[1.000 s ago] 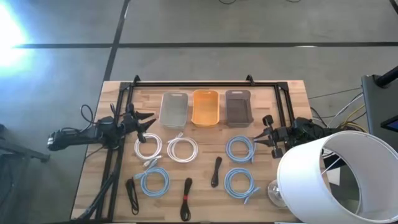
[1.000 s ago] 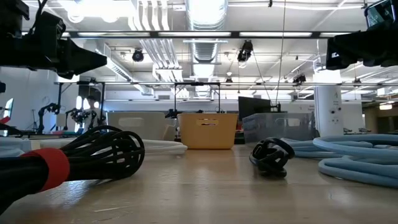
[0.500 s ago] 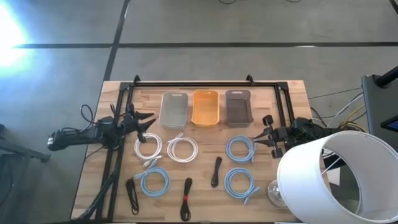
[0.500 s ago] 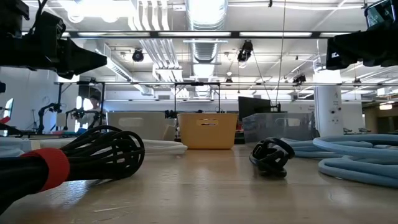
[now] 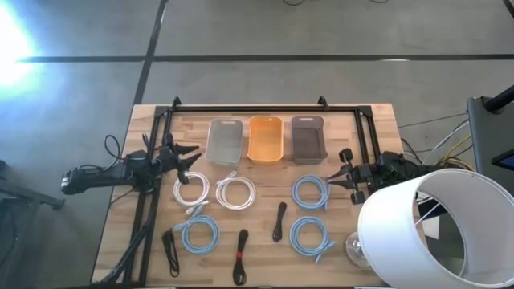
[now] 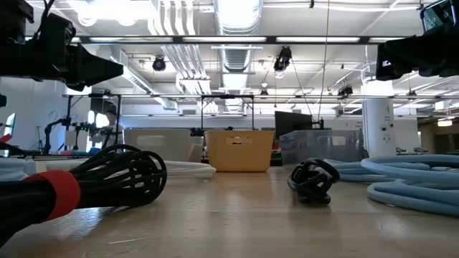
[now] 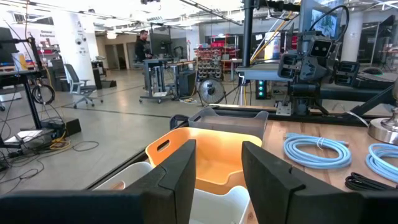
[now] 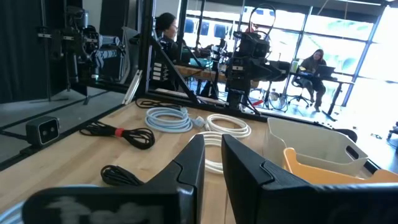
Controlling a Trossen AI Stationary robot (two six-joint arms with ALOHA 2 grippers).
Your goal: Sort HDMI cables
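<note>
- My left claw [image 5: 195,158] hangs over the counter [image 5: 377,120] edge on the left, fingers apart; nothing between them.
- My right claw [image 5: 332,178] is at the right edge, fingers apart w/ a narrow gap, also empty.
- HDMI cables all lie loose on the counter, none in the clear tray [image 5: 224,140], orange tray [image 5: 266,138] or grey tray [image 5: 307,137], so I judge sorting not started.
- Key relation, left side: white coil [image 5: 191,191] lies just in front of and below left claw tip; second white coil [image 5: 235,192] beside it, farther inboard. Left arm clearly nearer both.
- Right side: light-blue coil [image 5: 310,191] sits just beside right claw; another light-blue coil [image 5: 310,235] nearer the front edge.
- Third light-blue coil [image 5: 200,234] is on the left half, so left arm's job probably.
- Black bundles [image 5: 279,221] lie w/ long axis roughly front-to-back, so the claw should close across that axis.
- Trays are at the far side, mid-counter; both arms look able to reach.
</note>
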